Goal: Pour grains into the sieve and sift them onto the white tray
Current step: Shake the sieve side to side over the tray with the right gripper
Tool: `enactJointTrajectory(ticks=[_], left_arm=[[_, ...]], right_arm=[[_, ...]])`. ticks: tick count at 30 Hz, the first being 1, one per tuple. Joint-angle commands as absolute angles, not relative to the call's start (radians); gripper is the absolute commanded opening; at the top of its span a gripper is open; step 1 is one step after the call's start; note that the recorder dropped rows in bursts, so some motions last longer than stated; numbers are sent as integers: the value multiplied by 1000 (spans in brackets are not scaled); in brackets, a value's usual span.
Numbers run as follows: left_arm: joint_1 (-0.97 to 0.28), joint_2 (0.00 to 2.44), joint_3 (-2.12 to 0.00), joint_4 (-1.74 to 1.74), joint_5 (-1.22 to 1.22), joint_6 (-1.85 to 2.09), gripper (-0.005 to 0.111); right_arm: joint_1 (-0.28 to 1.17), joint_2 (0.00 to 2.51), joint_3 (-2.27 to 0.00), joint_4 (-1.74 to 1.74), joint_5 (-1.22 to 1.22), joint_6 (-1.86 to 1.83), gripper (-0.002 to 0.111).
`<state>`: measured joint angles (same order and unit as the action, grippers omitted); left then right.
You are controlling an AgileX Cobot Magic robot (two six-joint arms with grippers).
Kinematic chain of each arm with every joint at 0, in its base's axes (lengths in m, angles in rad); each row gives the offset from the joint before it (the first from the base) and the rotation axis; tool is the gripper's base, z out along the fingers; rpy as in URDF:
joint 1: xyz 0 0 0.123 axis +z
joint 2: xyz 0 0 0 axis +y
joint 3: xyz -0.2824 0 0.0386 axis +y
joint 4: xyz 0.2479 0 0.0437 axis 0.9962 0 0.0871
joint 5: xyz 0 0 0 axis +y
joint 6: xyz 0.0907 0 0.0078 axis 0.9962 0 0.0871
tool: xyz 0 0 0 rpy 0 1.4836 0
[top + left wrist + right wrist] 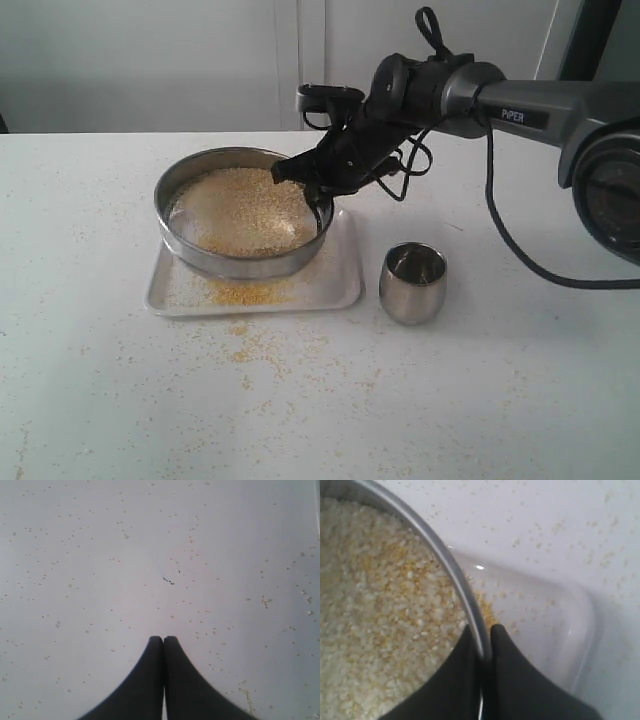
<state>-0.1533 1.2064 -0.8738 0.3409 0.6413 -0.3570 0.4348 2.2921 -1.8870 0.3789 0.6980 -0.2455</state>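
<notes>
Jaws of the right gripper (481, 630) pinch the sieve (240, 265) by its rim, a grip clear in the exterior and right wrist views. The sieve holds whitish grains (240, 210) over the white tray (340, 292), with yellow granules along the tray's near edge. The left gripper (163, 639), unseen from the exterior view, is closed and empty above the speckled table (100, 555).

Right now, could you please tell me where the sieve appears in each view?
Exterior: the sieve is left of centre, over the tray.
Left wrist: not in it.
Right wrist: its rim runs in between the fingertips.
Shared landmark: the right gripper pinching that rim.
</notes>
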Motion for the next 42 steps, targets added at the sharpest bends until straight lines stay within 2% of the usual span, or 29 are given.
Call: enactJointTrajectory(ticks=[1,3,4,8,9,12,13,17,18,22,23,25,27,28,32,35,37,38,42], left_arm=[[-150,1198,-866,344,648,-362,0],[-150,1198,-866,344,648,-362,0],[-150,1198,-866,344,648,-362,0],[-150,1198,-866,344,648,-362,0],[-150,1198,-866,344,648,-362,0],[-150,1198,-866,346,648,-362,0],[-150,1198,-866,346,648,-362,0],[-150,1198,-866,346,648,-362,0],[-150,1198,-866,346,648,-362,0],[-150,1198,-866,348,648,-362,0],[-150,1198,-866,348,648,-362,0],[-150,1198,-866,348,648,-362,0],[-150,1198,-866,348,648,-362,0],[-150,1198,-866,348,648,-362,0],[-150,1198,-866,348,648,-362,0],[-150,1198,-866,348,648,-362,0],[-150,1198,-866,348,648,-362,0],[-150,1198,-866,348,648,-362,0],[-150,1198,-866,348,648,-362,0]], right_arm=[[434,2250,-1895,271,693,-220,0],[423,2248,-1895,254,647,93,0],[423,2248,-1895,268,642,83,0],[465,2240,-1895,251,729,-427,0],[465,2239,-1895,202,728,-385,0],[431,2244,-1895,126,679,151,0],[431,2247,-1895,146,679,179,0],[455,2246,-1895,332,767,-407,0],[457,2244,-1895,317,772,-455,0],[412,2247,-1893,263,655,144,0],[411,2248,-1893,291,643,141,0],[432,2249,-1895,369,657,-100,0],[447,2242,-1900,388,740,-492,0],[447,2238,-1900,348,741,-489,0],[410,2242,-1895,220,640,208,0],[432,2246,-1895,283,652,-49,0],[448,2246,-1895,288,711,-373,0],[448,2246,-1895,266,712,-400,0],[407,2253,-1895,225,618,244,0]])
